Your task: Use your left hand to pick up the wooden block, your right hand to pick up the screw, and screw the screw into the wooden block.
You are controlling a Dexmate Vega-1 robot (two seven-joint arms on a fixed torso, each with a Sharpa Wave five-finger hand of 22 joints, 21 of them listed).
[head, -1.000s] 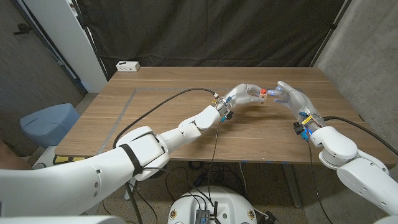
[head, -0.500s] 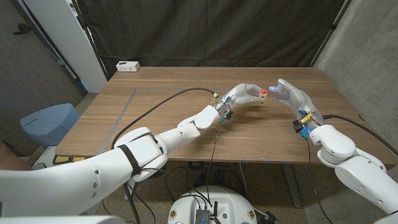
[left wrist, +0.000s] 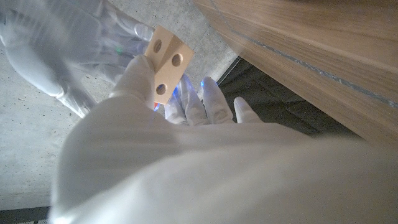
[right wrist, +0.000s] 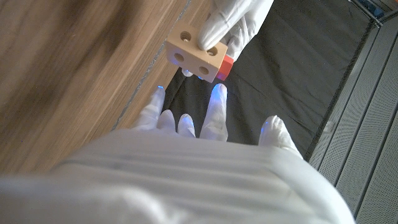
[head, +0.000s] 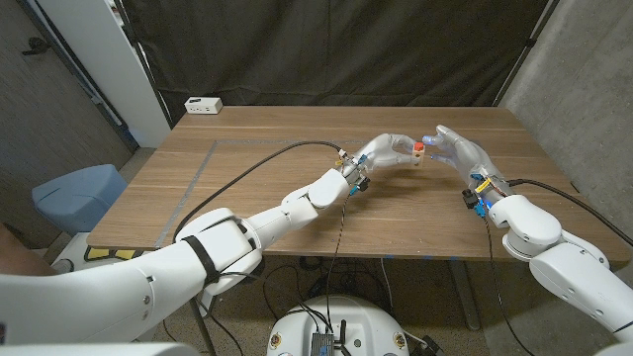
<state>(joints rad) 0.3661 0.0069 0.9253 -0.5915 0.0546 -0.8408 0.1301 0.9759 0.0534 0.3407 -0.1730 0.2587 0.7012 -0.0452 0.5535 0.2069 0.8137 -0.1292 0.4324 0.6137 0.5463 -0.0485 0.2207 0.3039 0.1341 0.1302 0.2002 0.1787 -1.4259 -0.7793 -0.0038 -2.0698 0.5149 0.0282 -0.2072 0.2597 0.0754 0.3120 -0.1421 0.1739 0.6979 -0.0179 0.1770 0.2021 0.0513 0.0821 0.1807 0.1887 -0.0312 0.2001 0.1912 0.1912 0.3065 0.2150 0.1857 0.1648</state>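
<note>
Lab: black backdrop curtain (head: 336, 49), cables (head: 247, 173)

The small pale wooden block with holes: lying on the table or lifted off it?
Lifted: the wooden block is pinched in the left hand, above the table.

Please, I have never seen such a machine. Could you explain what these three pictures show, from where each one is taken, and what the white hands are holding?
This is a white robot with two arms, each ending in a hand with fingers, standing at a brown wooden table.

The wide picture comes from a camera on its head, looking down. The other two come from cameras on each wrist, looking along the back of that hand, so they appear turned.

The left hand holds a small pale wooden block with round holes above the table. A red screw sits at the block. The right hand reaches towards it with fingers spread; whether it touches the screw, I cannot tell.

A small white box lies at the table's far corner.
</note>
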